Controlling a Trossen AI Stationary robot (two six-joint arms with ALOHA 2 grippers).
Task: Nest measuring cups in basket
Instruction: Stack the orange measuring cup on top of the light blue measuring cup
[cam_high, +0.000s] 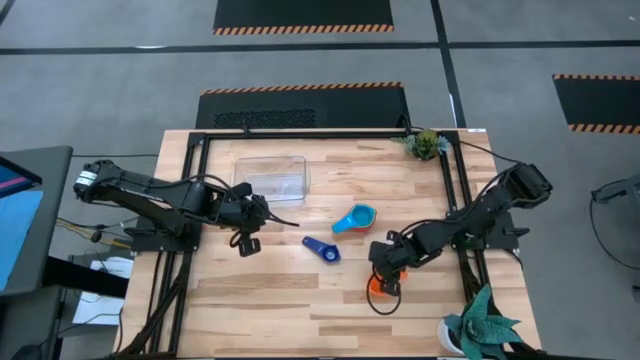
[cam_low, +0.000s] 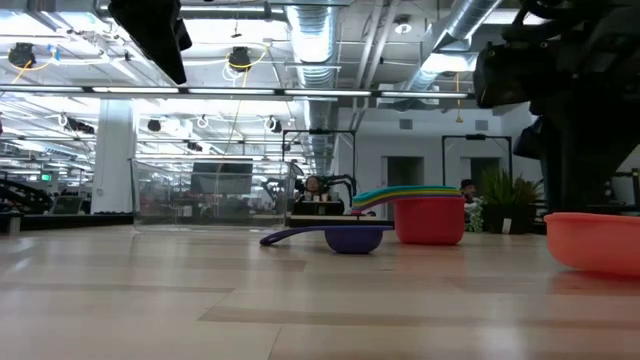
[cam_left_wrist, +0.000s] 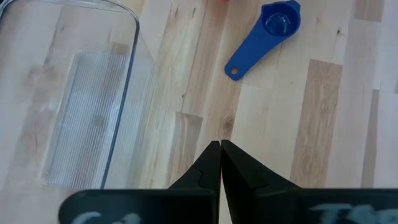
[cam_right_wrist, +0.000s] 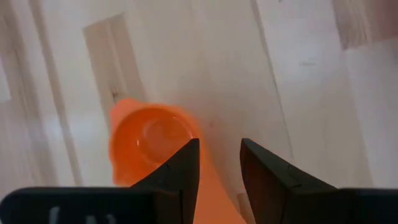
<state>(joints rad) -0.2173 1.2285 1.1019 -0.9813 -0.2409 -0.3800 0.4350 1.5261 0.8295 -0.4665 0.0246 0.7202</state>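
One clear basket (cam_high: 272, 177), rectangular with rounded corners and low walls, sits toward the table's far left-centre. Just beside its near edge hovers the left gripper (cam_high: 247, 240), fingers pressed together on nothing. Three groups of cups show: a lone dark blue cup (cam_high: 322, 249) lying mid-table, a nested stack (cam_high: 355, 218) with a light blue cup on top and a red one (cam_low: 430, 220) at the bottom, and an orange cup (cam_high: 380, 287) nearest the front. The right gripper (cam_high: 387, 283) hangs over the orange cup's handle, fingers parted to either side.
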